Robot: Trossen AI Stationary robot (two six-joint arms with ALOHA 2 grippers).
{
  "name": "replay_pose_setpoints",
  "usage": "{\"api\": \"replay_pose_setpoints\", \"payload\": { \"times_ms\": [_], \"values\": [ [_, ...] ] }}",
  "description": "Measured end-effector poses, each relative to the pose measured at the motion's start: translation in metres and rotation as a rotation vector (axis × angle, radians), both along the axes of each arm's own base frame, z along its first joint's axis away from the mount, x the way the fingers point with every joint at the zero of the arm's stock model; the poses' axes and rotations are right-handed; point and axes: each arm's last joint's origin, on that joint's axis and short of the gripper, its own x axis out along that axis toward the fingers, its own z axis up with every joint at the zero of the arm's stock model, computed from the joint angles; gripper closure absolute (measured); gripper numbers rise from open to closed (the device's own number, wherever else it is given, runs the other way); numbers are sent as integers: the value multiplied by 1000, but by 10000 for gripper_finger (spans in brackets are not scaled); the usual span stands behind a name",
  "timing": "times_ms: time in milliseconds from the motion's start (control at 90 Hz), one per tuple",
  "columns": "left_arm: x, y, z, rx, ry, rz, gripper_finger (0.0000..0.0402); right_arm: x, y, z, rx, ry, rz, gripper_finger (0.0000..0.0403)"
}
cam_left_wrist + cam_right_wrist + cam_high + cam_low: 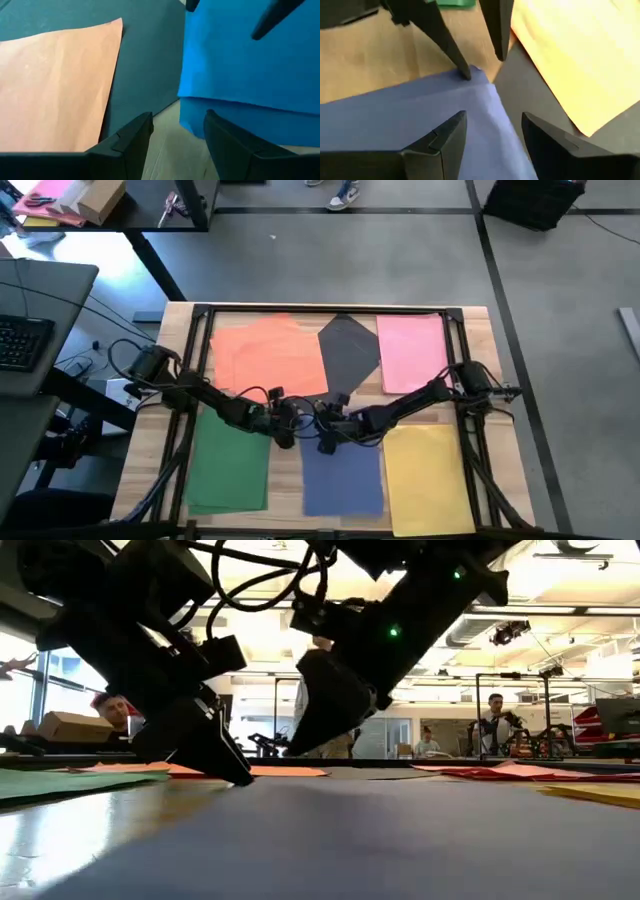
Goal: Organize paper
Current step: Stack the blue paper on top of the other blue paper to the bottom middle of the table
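Nearest lay three thin rectangular paper piles: green (232,465), blue (343,480), yellow (428,477). Both the left gripper (287,426) and right gripper (327,432) stood open at the blue pile's far edge (empty). Beyond lay orange (270,352), dark grey (349,347), pink (412,352).

My arms cover part of the orange paper (272,355) and the blue paper's (343,475) far edge; the bench's (150,435) near edge is cut off.

Coloured paper (343,473) sheets, seemingly flat.
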Motion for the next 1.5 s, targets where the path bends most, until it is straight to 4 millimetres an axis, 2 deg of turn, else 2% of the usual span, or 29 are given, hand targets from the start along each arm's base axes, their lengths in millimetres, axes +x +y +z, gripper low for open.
{"api": "replay_pose_setpoints", "payload": {
  "times_ms": [267, 411, 678, 978, 1056, 1233, 1500],
  "values": [
    [0, 0, 0, 10, 6, -13, 236, -17, -6, -10, -37, 185, -71, 227],
    [1, -1, 1, 29, 4, -40, 237, -14, -5, -19, -29, 166, -72, 227],
    [3, 2, 1, 28, 23, -88, 237, -3, 2, -11, -7, 87, -24, 227],
    [2, 2, 1, 58, 42, -119, 237, -6, 10, -9, -20, 102, -7, 227],
    [2, 2, 3, 69, 50, -130, 237, -8, 12, -3, -23, 99, -4, 227],
    [-1, 2, 10, 61, 51, -148, 237, -13, 11, 27, -22, 43, -10, 227],
    [-1, 1, 14, -9, 37, -166, 228, -20, -3, 45, 17, 52, -57, 227]
  ]
}}
